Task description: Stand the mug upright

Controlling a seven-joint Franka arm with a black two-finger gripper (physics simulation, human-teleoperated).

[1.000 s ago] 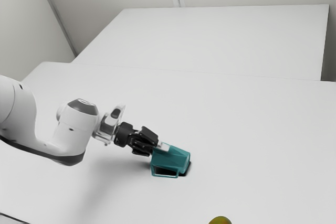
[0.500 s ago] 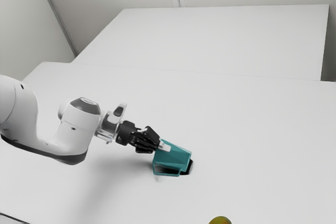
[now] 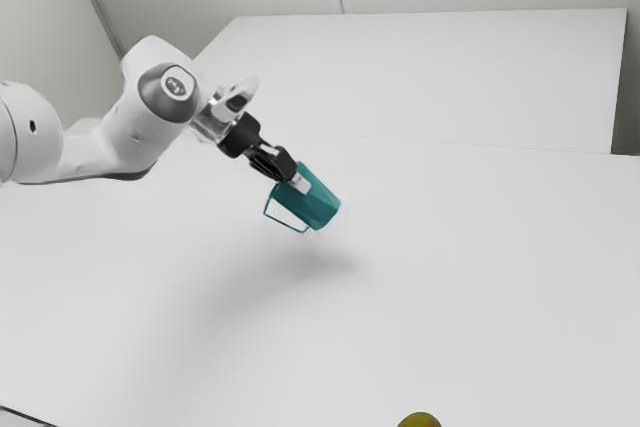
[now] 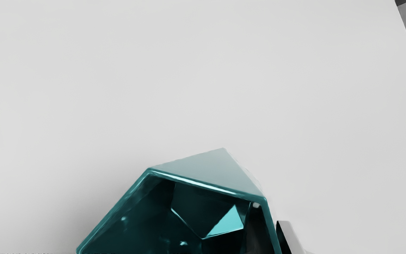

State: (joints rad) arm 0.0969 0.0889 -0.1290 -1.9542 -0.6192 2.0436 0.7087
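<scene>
The gripper (image 3: 300,185), left of centre in the exterior frame, is closed on one wall of the teal mug (image 3: 318,201), with one finger (image 4: 289,237) outside the wall and the other inside the cup. The mug hangs tilted above the table (image 3: 470,277), its mouth facing the gripper and the upper left, its base toward the lower right. Its handle (image 3: 285,222) sticks out on the lower-left side. The wrist view looks into the mug: dark, faceted teal walls, a bright patch, and the inner finger, dark with a pale spot, close against the pinched wall. A soft shadow (image 3: 300,269) lies on the table below the mug. From the gripper, the white arm (image 3: 130,137) runs back to the left edge. A roundish green-and-orange thing (image 3: 419,420) is cut off by the bottom edge, right of centre.
</scene>
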